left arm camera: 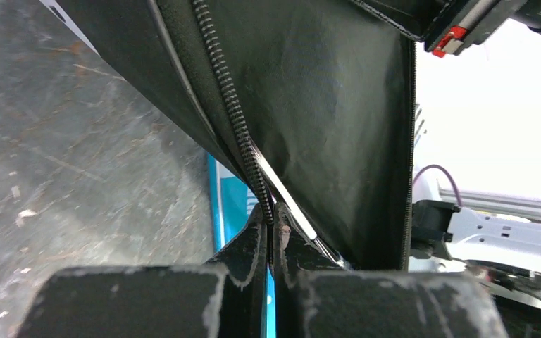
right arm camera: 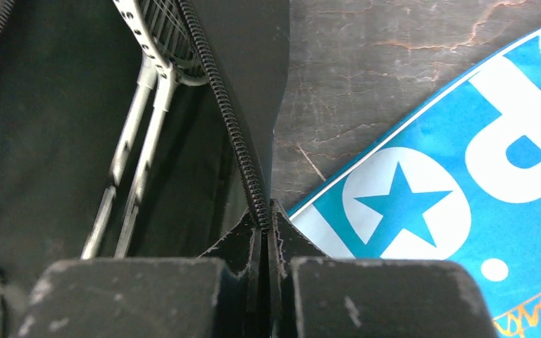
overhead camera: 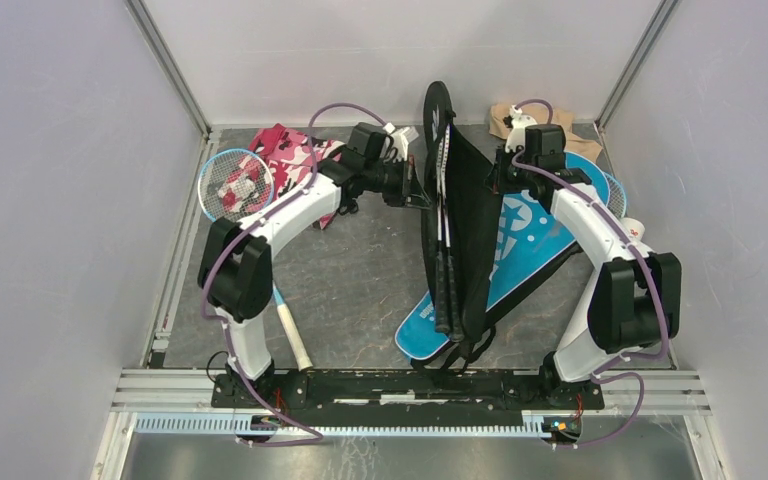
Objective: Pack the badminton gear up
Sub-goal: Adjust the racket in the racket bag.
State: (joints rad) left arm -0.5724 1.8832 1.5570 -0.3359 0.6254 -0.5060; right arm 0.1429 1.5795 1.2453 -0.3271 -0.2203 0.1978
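Note:
The black racket cover [overhead camera: 472,215] stands on edge mid-table, held open from both sides. Two rackets [overhead camera: 443,255] lie inside it, and their shafts show in the right wrist view [right arm camera: 137,141]. My left gripper [overhead camera: 422,188] is shut on the cover's left zipper edge [left arm camera: 273,224]. My right gripper [overhead camera: 497,182] is shut on the right zipper edge [right arm camera: 266,211]. The blue "SPORT" cover [overhead camera: 535,245] lies flat beneath and to the right, and shows in the right wrist view [right arm camera: 458,183]. A blue-framed racket [overhead camera: 235,185] lies at the far left.
The pink camouflage cloth [overhead camera: 290,150] lies at the back left under my left arm. The beige cloth [overhead camera: 508,120] lies at the back right. A small white object [overhead camera: 632,228] sits by the right wall. Enclosure walls stand on three sides.

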